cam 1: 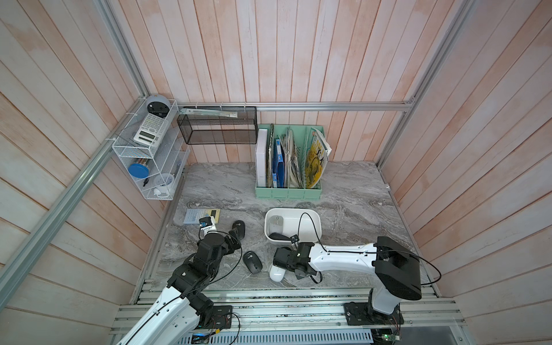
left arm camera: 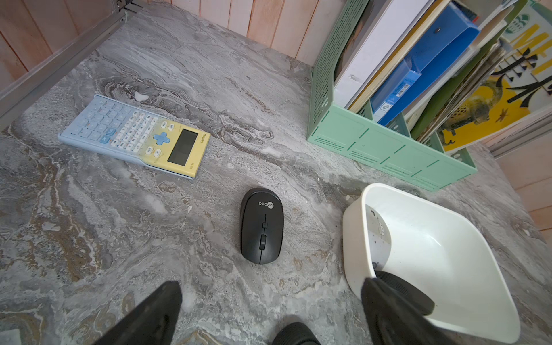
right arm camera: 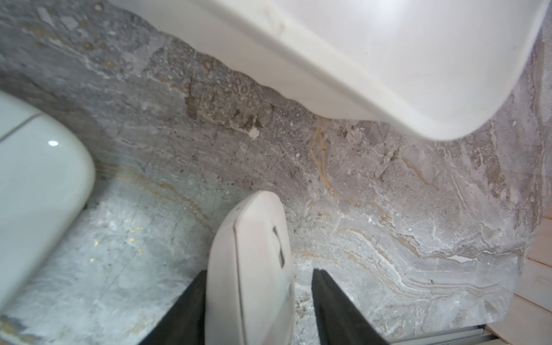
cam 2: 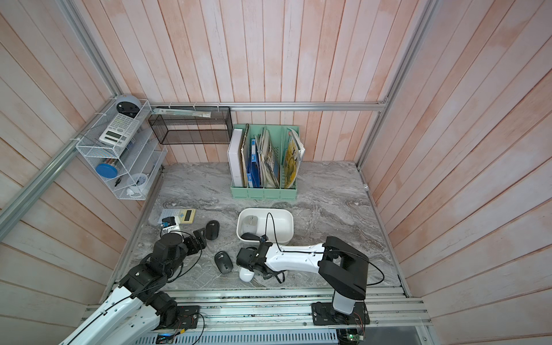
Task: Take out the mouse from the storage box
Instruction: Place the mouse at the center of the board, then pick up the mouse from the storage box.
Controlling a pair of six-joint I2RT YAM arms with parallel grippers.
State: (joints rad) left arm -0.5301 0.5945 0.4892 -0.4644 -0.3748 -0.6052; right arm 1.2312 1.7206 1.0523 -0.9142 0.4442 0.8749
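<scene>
Grey marble bench (right arm camera: 388,194) beside the storage box (right arm camera: 388,59) has a pale mouse (right arm camera: 251,236) inside the part-open right claw (right arm camera: 258,271), a gap on one side.

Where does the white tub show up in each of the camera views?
Both top views: white tub mid-table, in front of the green file holder.
Left wrist view: tub beside the black mouse.
Right wrist view: tub's outer wall, beyond the pale mouse.
Shared landmark: the marble tabletop, in all four.
</scene>
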